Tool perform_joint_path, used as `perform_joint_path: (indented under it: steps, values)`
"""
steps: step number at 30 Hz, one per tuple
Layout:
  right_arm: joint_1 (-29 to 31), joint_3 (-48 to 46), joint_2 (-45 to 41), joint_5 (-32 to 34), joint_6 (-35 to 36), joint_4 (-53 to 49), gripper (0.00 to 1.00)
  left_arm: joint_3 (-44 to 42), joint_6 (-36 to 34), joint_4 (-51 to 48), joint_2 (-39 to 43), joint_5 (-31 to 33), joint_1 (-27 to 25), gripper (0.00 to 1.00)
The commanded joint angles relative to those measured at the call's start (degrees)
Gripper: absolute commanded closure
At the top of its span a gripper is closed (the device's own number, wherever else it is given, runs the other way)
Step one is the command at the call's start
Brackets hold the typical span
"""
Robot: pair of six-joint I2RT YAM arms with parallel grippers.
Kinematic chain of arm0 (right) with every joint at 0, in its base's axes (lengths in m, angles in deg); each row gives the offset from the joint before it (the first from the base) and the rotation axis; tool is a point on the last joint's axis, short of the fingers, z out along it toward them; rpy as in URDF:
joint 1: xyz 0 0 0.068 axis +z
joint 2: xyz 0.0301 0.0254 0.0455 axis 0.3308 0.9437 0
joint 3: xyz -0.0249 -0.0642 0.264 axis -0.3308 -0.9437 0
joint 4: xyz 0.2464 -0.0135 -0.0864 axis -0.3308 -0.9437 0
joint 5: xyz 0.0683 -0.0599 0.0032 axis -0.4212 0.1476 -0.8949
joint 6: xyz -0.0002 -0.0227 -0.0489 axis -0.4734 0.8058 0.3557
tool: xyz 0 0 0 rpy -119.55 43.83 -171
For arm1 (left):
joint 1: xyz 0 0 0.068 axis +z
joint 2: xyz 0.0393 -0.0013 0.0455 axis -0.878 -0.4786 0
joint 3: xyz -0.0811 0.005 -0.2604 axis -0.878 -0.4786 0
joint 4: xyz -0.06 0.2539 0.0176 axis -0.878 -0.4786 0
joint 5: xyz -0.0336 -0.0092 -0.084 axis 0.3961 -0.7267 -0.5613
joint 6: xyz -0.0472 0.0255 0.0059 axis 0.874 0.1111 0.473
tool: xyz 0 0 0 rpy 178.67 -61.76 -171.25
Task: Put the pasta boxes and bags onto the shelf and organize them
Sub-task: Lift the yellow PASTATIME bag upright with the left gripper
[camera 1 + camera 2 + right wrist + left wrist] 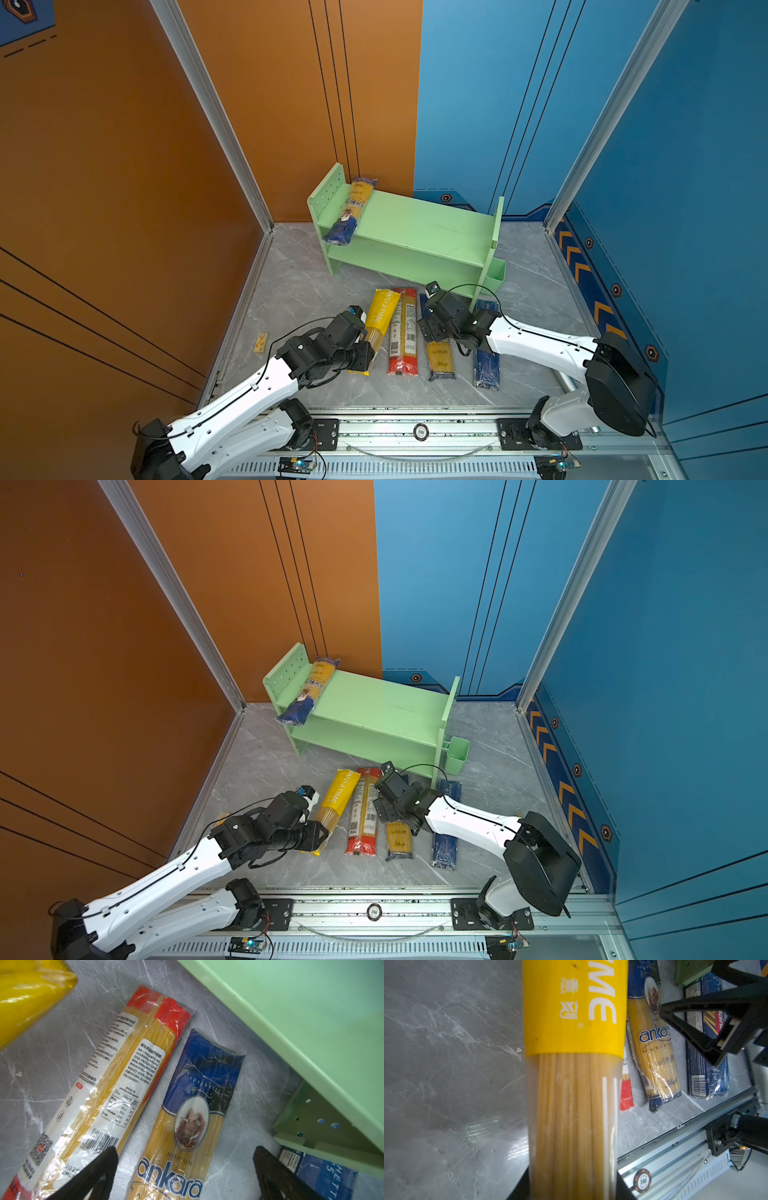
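yellow bag (384, 313) inside left claw (365, 354), clear end pinched

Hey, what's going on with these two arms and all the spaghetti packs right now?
The left tool grips the near end of the yellow bag. The right tool hangs open over an Ankara bag on the table. A second Ankara bag already lies on the top tier of the shelf; the red-ended bag and blue box wait on the table.
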Motion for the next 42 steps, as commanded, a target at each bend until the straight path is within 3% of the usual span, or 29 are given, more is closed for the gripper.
perform_joint_path:
  steps: [1,30,42]
  values:
    - [-0.4,0.7,-0.4,0.3,0.6,-1.9,0.0,5.1,-1.1,4.5,2.3,-2.4,0.7,1.0]
    - [-0.9,-1.0,1.6,-0.5,0.0,-0.5,0.0,9.2,1.3,4.9,12.1,-13.0,1.1,1.0]
    - [-0.9,-0.8,2.4,-0.9,-0.7,-0.2,0.0,9.3,1.7,9.9,13.4,-18.7,1.6,1.0]
